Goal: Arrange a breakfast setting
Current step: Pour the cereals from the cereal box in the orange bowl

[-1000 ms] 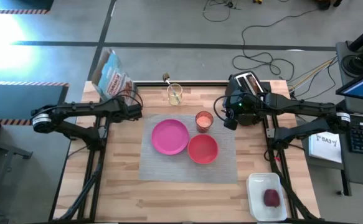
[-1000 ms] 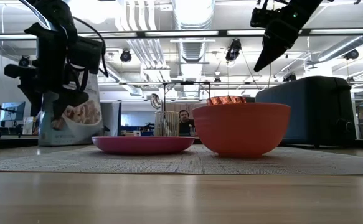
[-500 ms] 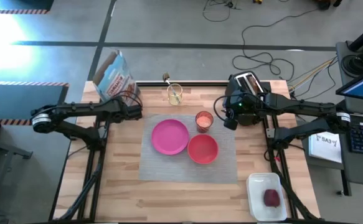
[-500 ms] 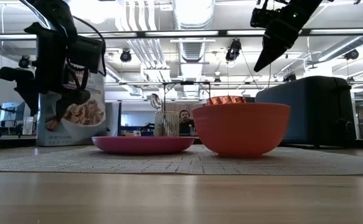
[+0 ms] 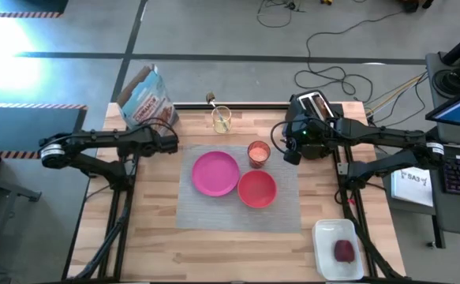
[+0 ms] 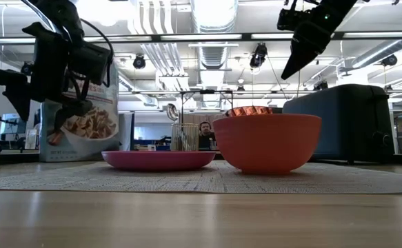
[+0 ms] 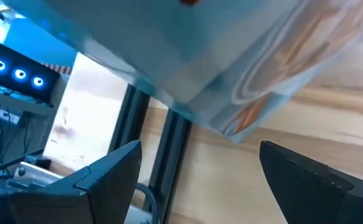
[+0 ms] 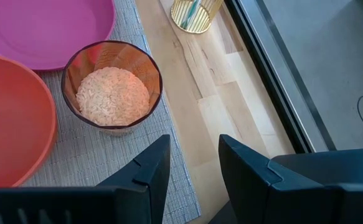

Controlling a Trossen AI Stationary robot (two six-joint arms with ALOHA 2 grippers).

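Observation:
The grey placemat (image 5: 286,207) lies mid-table. The pink plate (image 5: 215,173), the red-orange bowl (image 5: 256,189) and the orange-tinted cup (image 5: 259,152), which holds pale grains (image 8: 113,94), stand on it. The metal spoon (image 5: 211,99) stands in a clear glass (image 5: 221,119) beyond the mat. The dark-red fruit (image 5: 344,251) lies in the white tray (image 5: 328,235). No toast shows. My left gripper (image 5: 165,132) is open just short of a printed bag (image 5: 144,99), its fingers (image 7: 113,168) apart below the bag's bottom corner (image 7: 231,127). My right gripper (image 5: 291,151) hangs open and empty beside the cup, above the mat's far right corner.
The black toaster (image 5: 315,110) stands at the far right, behind my right arm. The printed bag stands at the far left corner by the table's edge rail (image 7: 169,149). Bare wood lies along the near edge (image 5: 214,252).
The printed bag has rocked: its top has swung toward the table's right and it now stands more upright. My left gripper has drawn back a little from it toward the table's left edge.

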